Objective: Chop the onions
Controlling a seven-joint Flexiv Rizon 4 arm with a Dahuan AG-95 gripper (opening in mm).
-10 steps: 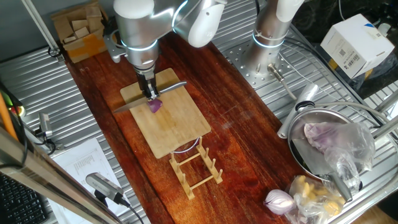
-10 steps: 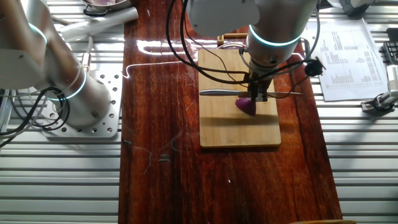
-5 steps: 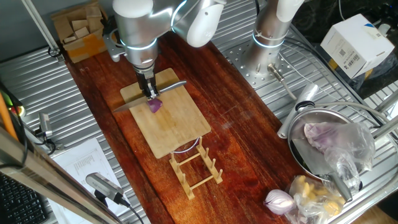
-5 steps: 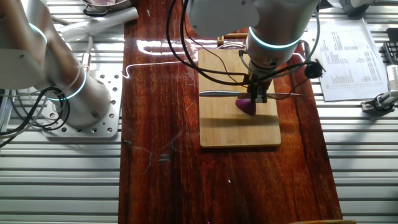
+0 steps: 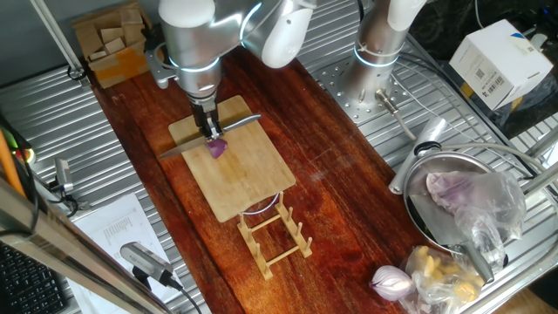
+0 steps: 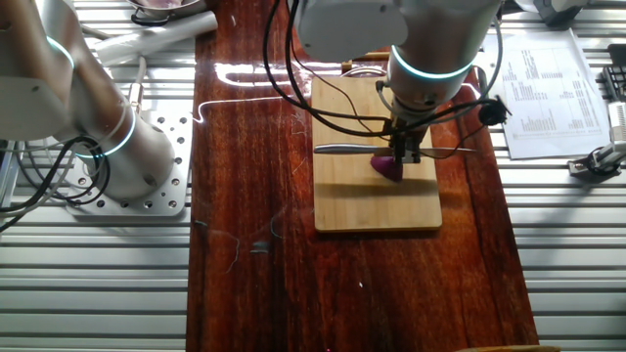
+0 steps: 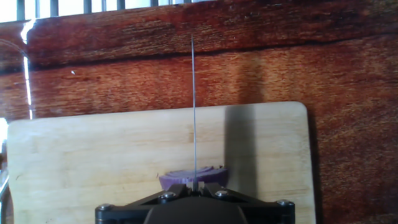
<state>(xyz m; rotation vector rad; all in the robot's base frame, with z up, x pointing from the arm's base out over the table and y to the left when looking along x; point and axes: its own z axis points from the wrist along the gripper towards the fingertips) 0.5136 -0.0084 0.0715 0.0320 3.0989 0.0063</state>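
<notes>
A single robot arm holds a knife point(image 5: 209, 135) edge-down over a small purple-red onion wedge point(image 5: 216, 148) on a bamboo cutting board point(image 5: 240, 179) laid on the dark wooden tabletop point(image 6: 245, 196). The gripper point(image 5: 210, 127) hangs straight above the wedge, its fingers drawn in narrow and clamped on the knife at about the middle of its length, so that blade and handle reach out to either side across the far part of the board. In the hand view the blade point(image 7: 193, 106) shows as a thin vertical line running away from the camera, and the onion wedge point(image 7: 191, 179) lies directly beneath it, just in front of the gripper body, its long axis running left to right, crosswise to the edge. That crossing is what the coming cut appears to depend on: the edge seems to meet the wedge near its middle, so a straight downward press would likely split it into two shorter pieces rather than shave a thin sliver. From the other fixed view the wedge point(image 6: 387, 167) sits just on the near side of the knife point(image 6: 391, 149), touching or all but touching the steel; whether the edge has bitten in cannot be told. No loose slivers are visible on the board, which suggests the chopping is at an early stage.
</notes>
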